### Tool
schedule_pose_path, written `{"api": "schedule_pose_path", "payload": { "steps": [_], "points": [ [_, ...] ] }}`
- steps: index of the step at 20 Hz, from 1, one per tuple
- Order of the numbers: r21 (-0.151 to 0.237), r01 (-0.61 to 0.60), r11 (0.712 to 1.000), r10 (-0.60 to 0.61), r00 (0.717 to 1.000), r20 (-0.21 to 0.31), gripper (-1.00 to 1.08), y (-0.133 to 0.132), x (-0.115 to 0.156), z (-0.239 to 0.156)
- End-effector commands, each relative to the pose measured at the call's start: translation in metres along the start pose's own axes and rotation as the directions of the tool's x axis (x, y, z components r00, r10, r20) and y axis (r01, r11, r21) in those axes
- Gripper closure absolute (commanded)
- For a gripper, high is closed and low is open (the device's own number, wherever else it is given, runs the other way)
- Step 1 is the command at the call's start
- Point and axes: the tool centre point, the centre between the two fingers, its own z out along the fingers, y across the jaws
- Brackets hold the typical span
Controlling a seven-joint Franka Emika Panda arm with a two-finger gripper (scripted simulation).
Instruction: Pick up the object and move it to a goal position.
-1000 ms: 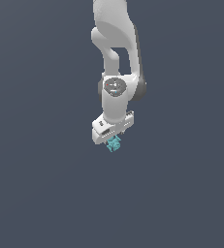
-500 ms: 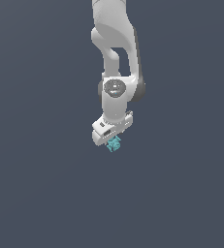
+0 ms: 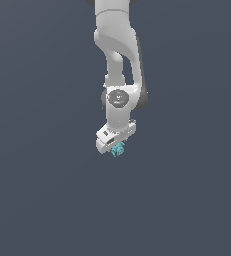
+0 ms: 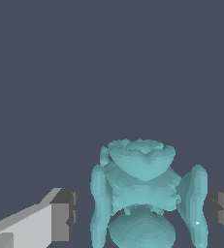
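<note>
The gripper (image 4: 142, 208) has its jaws apart, one dark pad (image 4: 65, 213) on each side of the teal object (image 4: 141, 193); there is a visible gap at both pads, so whether it actually grips the lumpy thing I cannot tell; in the exterior view the object (image 3: 118, 149) sits just under the white gripper (image 3: 116, 145), which hangs tilted from the arm (image 3: 118, 60); plain grey-blue all around.

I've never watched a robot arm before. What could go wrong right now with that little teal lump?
The wrist view shows gaps between the bumpy teal object and both grey finger pads, so the white gripper may close off-centre. Its lumpy, uneven surface could let it slip or twist when squeezed or lifted.
</note>
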Motion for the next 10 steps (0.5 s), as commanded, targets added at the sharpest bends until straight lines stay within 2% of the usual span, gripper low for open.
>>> {"api": "schedule_pose_path", "payload": {
  "steps": [1,7,8,10],
  "points": [
    [0.000,0.001,1.000,-0.001,1.000,0.000,-0.92,-0.0002,-0.0004,0.0115],
    [0.000,0.002,1.000,-0.002,1.000,0.000,-0.92,0.0005,0.0004,0.0214],
    [0.000,0.002,1.000,-0.002,1.000,0.000,1.08,0.0005,0.0004,0.0214],
    [0.000,0.002,1.000,-0.002,1.000,0.000,1.08,0.0005,0.0004,0.0214]
  ]
}}
